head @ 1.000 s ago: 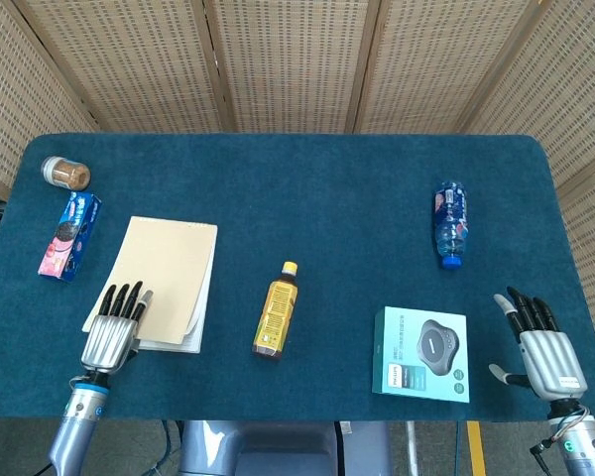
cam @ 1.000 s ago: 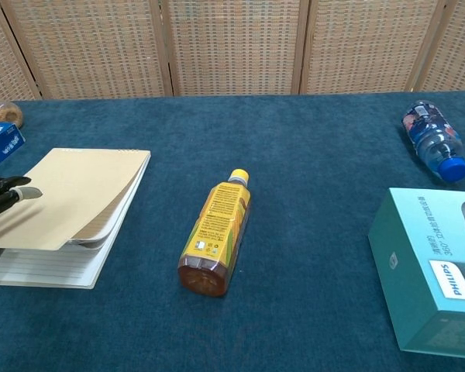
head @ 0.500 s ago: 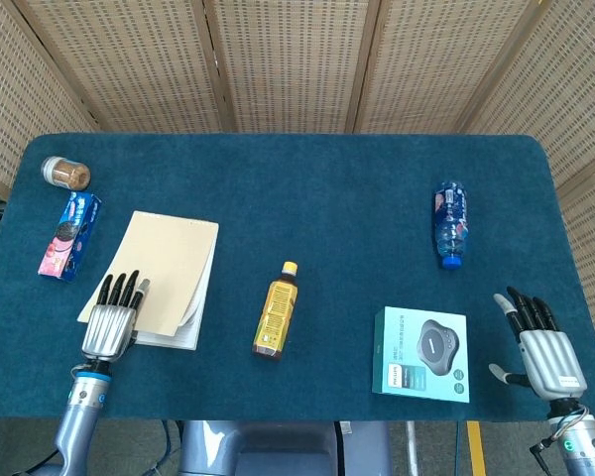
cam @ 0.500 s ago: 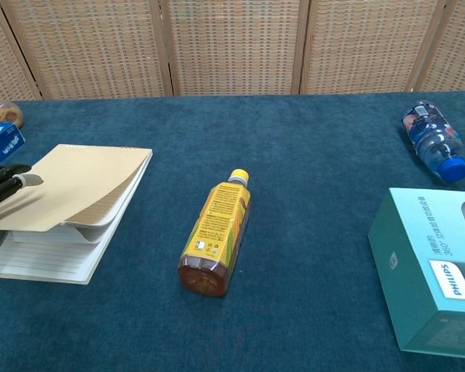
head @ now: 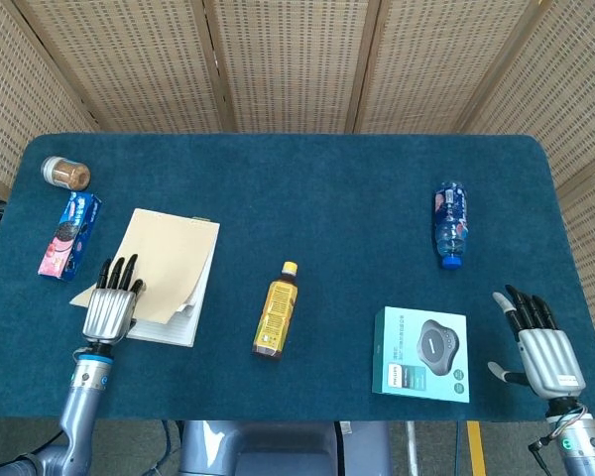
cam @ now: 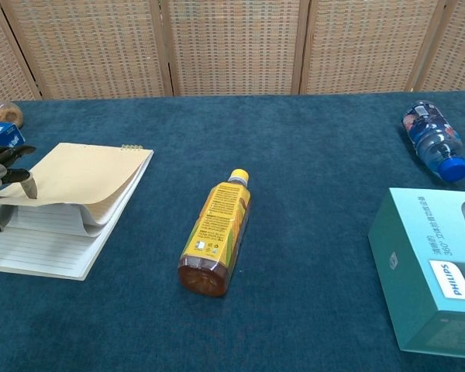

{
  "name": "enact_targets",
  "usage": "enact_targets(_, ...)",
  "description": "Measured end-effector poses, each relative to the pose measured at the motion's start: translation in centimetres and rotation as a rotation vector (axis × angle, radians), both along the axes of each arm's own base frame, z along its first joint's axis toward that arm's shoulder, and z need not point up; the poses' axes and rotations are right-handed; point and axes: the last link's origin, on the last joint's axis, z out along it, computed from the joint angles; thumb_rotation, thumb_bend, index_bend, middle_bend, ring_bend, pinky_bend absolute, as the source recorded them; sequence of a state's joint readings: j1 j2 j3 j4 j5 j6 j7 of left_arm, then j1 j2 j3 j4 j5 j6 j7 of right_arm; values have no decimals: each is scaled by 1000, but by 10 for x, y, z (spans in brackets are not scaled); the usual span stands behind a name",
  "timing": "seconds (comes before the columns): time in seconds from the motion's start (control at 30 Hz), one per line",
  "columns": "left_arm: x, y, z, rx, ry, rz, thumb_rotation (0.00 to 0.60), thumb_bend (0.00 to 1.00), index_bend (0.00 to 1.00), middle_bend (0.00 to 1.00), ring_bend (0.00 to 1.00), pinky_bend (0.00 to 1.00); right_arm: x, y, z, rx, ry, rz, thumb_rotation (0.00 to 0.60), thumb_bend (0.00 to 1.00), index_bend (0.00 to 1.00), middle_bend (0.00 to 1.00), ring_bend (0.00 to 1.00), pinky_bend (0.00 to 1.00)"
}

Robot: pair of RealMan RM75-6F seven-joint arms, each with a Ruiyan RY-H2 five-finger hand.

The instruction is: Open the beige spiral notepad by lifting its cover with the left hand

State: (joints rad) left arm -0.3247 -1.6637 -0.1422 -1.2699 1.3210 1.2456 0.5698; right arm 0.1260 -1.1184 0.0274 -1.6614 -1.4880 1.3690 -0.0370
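Observation:
The beige spiral notepad [head: 169,268] lies at the left of the blue table, its spiral along the far edge. Its cover [cam: 81,174] is raised and curled, together with a few pages, above the lined sheets [cam: 39,249]. My left hand [head: 109,305] holds the cover's near-left edge, with fingers [cam: 1,159] over it and the thumb underneath; only its fingertips show at the chest view's left edge. My right hand [head: 538,342] rests open, fingers spread, at the table's front right corner, holding nothing.
A yellow-labelled bottle [head: 275,310] lies right of the notepad. A teal Philips box [head: 421,354] sits front right and a water bottle [head: 450,223] lies behind it. A biscuit pack [head: 69,235] and a small jar [head: 66,174] lie at the far left.
My left hand has moved forward and slightly leftward with the cover's edge, so the cover arches higher and more lined page shows. The right hand has not moved.

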Motion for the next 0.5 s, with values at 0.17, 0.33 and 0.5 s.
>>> enact_targets(0.17, 1, 2, -1, 1, 2, -3, 600, 709, 802, 0, 0, 0, 0, 0, 1, -5, -4, 1, 600, 0, 0, 0, 0, 0)
enact_targets(0.33, 0, 1, 2, 5, 1, -1, 600, 710, 811, 0, 0, 0, 0, 0, 2, -7, -6, 5, 600, 0, 0, 0, 0, 0)
enact_targets(0.5, 1, 0, 7, 2, -11, 0, 600, 712, 815, 0, 0, 0, 0, 0, 2, -8, -8, 4, 600, 0, 0, 0, 0, 0)
